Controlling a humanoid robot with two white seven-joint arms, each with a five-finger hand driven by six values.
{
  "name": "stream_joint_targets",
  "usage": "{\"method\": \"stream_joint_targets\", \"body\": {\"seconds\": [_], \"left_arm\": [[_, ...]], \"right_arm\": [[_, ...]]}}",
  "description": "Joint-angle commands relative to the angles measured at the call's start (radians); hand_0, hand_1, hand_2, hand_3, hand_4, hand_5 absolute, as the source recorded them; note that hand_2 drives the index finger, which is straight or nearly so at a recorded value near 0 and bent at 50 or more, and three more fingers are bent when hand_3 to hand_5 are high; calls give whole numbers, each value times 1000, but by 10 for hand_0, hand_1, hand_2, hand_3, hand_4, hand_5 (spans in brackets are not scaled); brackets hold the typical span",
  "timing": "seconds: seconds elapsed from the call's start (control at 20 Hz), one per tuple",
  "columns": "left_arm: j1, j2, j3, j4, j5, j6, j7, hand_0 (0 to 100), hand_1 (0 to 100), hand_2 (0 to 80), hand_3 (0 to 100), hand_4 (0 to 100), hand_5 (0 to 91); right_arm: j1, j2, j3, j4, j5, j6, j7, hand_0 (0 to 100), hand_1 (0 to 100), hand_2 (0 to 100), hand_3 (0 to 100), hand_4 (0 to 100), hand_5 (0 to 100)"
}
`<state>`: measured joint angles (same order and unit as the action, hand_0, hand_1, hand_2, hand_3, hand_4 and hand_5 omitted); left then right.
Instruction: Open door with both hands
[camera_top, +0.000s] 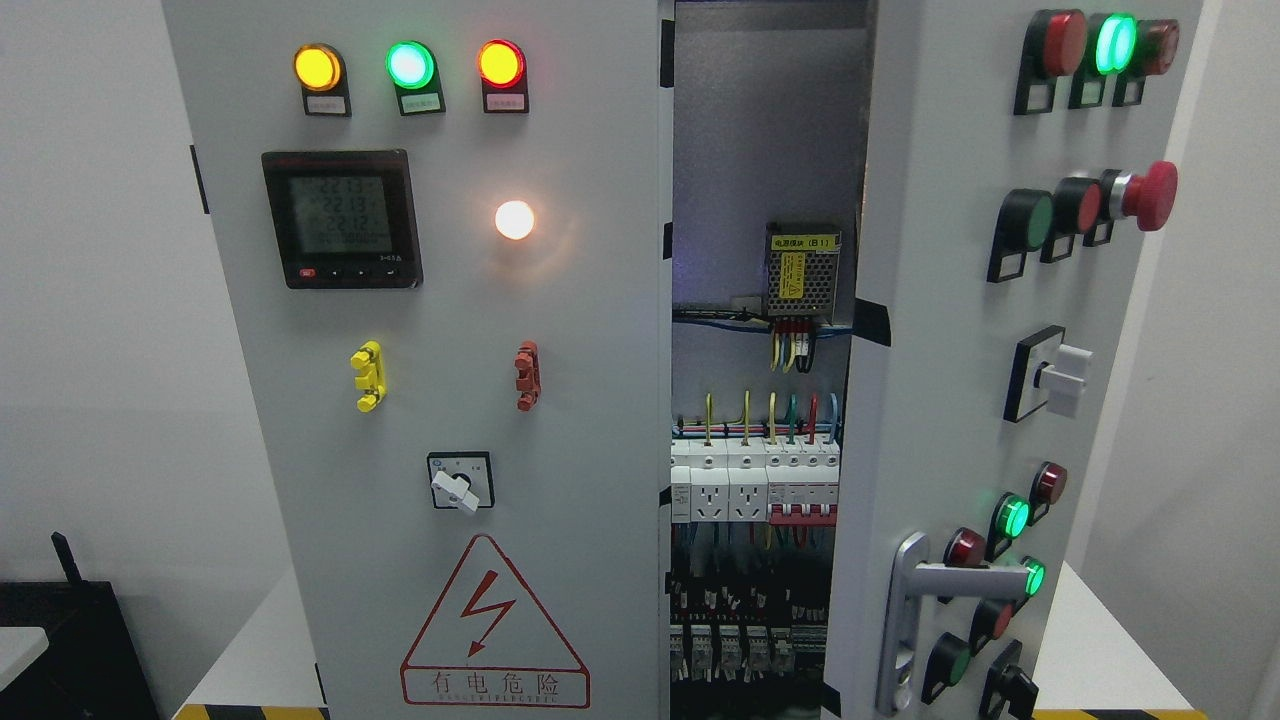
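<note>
Two doors here: right door already swung partway out, left door shut. No robot hands in view, can't tell their state. I'd pull by the handle, slow and level

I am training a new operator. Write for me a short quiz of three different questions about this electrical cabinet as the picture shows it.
1. True or false: the right door is swung open and shows breakers and wiring inside.
2. Which of the three round lamps sits in the middle of the top row on the left door? A. yellow lamp B. green lamp C. red lamp
3. Fill in: the silver handle is mounted low on the ____ door.

Key: 1 true; 2 B; 3 right. Neither robot hand is in view.
</note>
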<state>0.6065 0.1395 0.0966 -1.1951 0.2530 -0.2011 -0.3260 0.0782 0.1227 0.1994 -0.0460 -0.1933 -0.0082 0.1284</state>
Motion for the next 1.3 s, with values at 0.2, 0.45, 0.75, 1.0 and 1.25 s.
{"method": "stream_joint_targets", "body": {"seconds": [0.2, 0.45, 0.75, 1.0, 1.25], "left_arm": [[65, 562, 395, -673, 614, -224, -4, 0, 0, 0, 0, 0, 0], [76, 849, 583, -663, 993, -83, -13, 0, 0, 0, 0, 0, 0], [78, 1109, 689, -617, 1241, 77, -86, 0, 0, 0, 0, 0, 0], [75, 1242, 759, -590, 1335, 166, -200, 0, 0, 0, 0, 0, 0], [73, 1321, 752, -590, 1373, 166, -364, 0, 0, 0, 0, 0, 0]], "right_arm": [[0, 0, 0, 0, 0, 1, 0, 381, 0, 0, 0, 0, 0], [0, 0, 0, 0, 0, 1, 0, 382, 0, 0, 0, 0, 0], [0, 0, 0, 0, 0, 1, 0, 382, 0, 0, 0, 0, 0], [0, 0, 0, 0, 0, 1, 0, 382, 0, 0, 0, 0, 0], [0, 0, 0, 0, 0, 1, 0, 382, 0, 0, 0, 0, 0]]}}
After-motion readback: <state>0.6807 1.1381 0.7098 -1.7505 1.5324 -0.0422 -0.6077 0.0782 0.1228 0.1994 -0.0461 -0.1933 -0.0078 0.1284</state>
